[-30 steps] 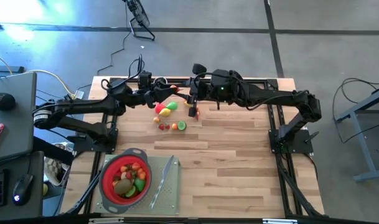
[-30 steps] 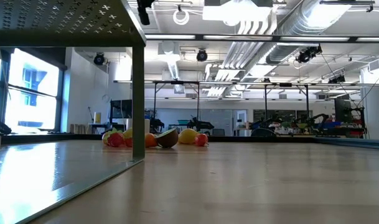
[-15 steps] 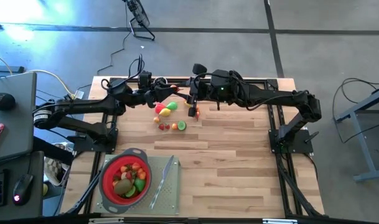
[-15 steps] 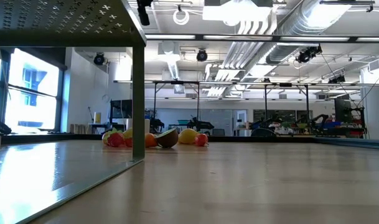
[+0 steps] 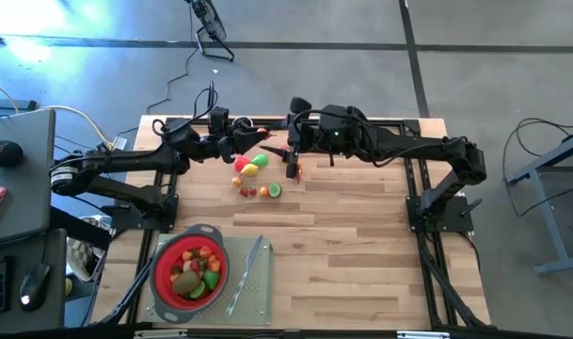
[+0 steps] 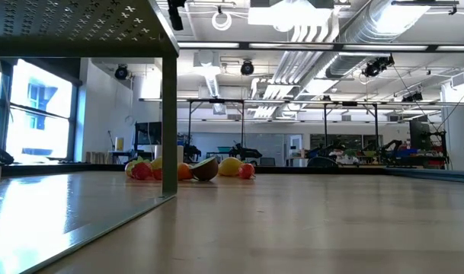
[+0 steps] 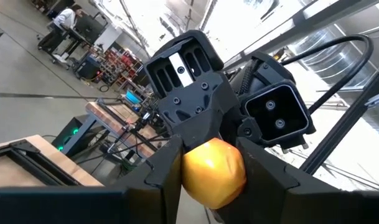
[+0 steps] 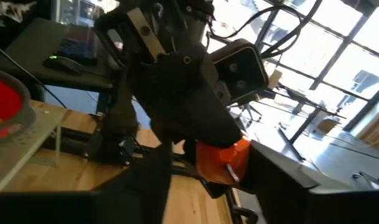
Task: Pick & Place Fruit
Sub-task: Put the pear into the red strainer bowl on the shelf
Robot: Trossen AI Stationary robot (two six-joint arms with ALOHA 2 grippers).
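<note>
My left gripper (image 7: 211, 171) is closed on a yellow fruit (image 7: 213, 172), its fingers (image 7: 164, 168) pressing the widest part from both sides. My right gripper (image 8: 205, 163) is opening and holds nothing. Both grippers hang over the far end of the tabletop (image 5: 361, 245), well beyond the red strainer (image 5: 191, 266), above the pile of loose fruit (image 5: 256, 175) that lies there. The strainer, at the near edge on a grey tray (image 5: 253, 292) beside a knife (image 5: 246, 274), already contains several fruits.

Handling, as I judge it: these look like hollow plastic toys, so light, stiff and not fragile, but smooth and rounded, hence apt to squirt out of a pinch. I would take each across its broadest middle with the fingers square to it, using moderate pressure. The small red pieces (image 5: 252, 191) in the pile offer less surface and need careful centring.
</note>
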